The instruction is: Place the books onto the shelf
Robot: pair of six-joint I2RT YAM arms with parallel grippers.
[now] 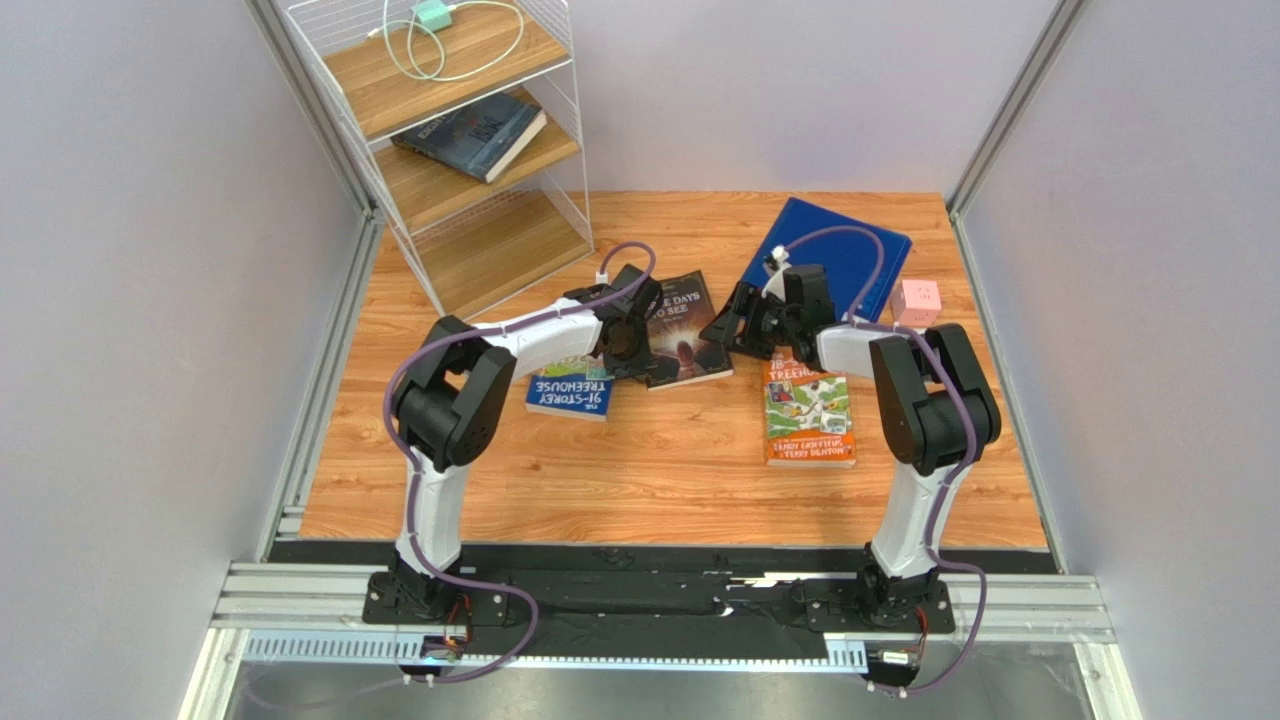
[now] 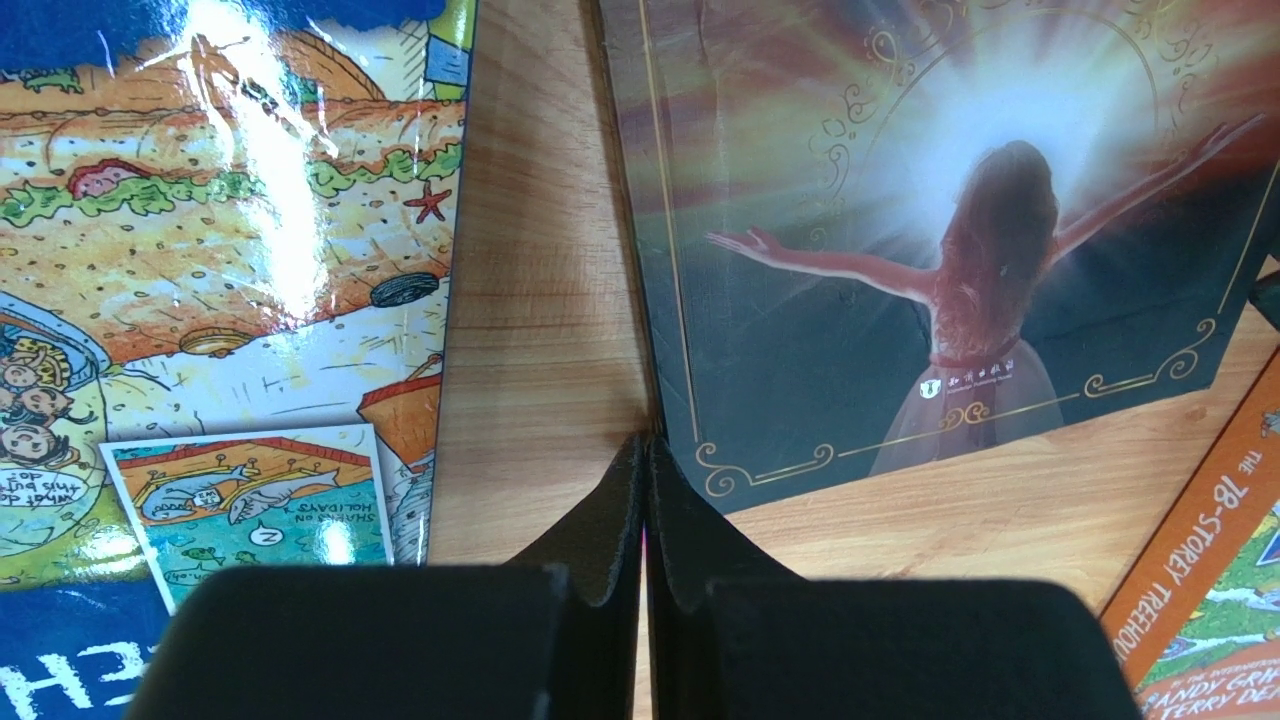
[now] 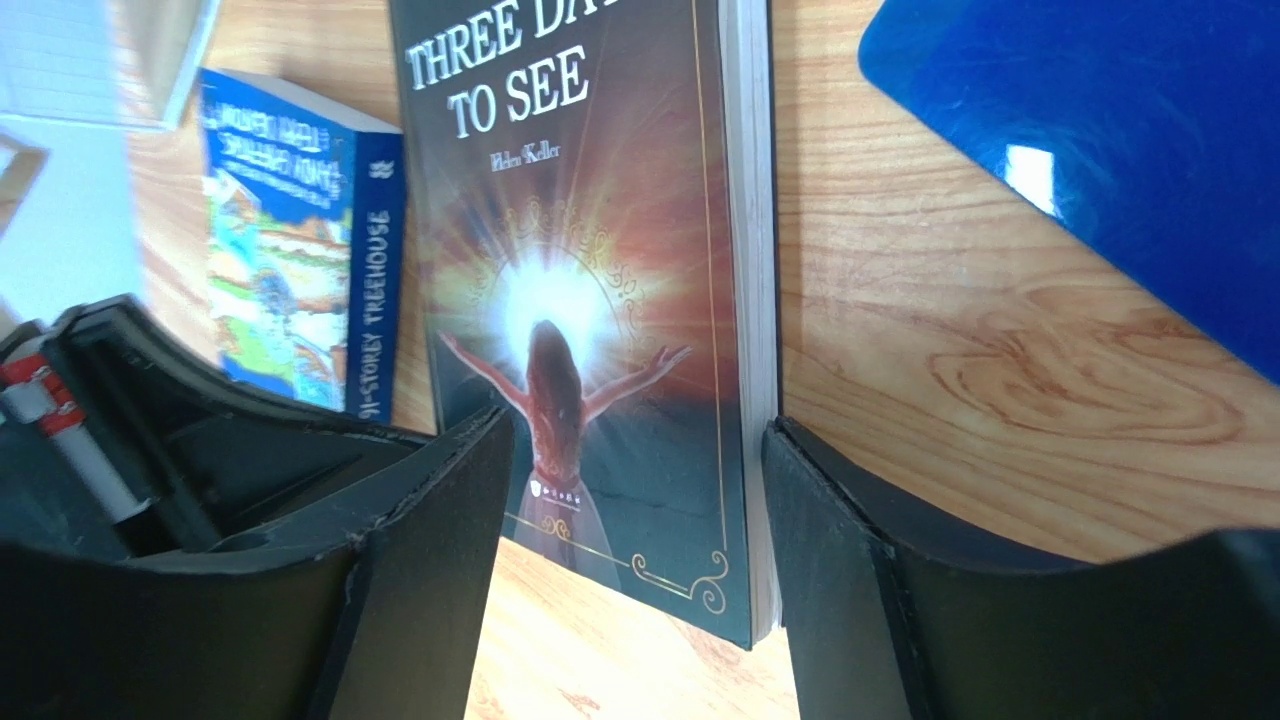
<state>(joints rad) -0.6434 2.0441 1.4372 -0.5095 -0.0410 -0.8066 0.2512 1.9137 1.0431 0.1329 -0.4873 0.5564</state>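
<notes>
Three Days to See [image 3: 601, 270] lies on the wooden table [image 1: 676, 465], between both arms. The right gripper [image 3: 634, 450] stands wide around its near corner; close it squarely, deep over the page edge. The left gripper [image 2: 646, 488] is pressed shut beside the opposite edge, a good stop against sliding.

Your overhead camera sits high at the near side, looking down and forward across the whole table [image 1: 661, 480] to the shelf [image 1: 451, 165] at the far left. Your left wrist camera looks almost straight down, very close to the table, between the blue book [image 2: 226, 300] and the dark book [image 2: 932, 300]. Your right wrist camera looks low and slanted along that dark book. All three views share both books.
</notes>
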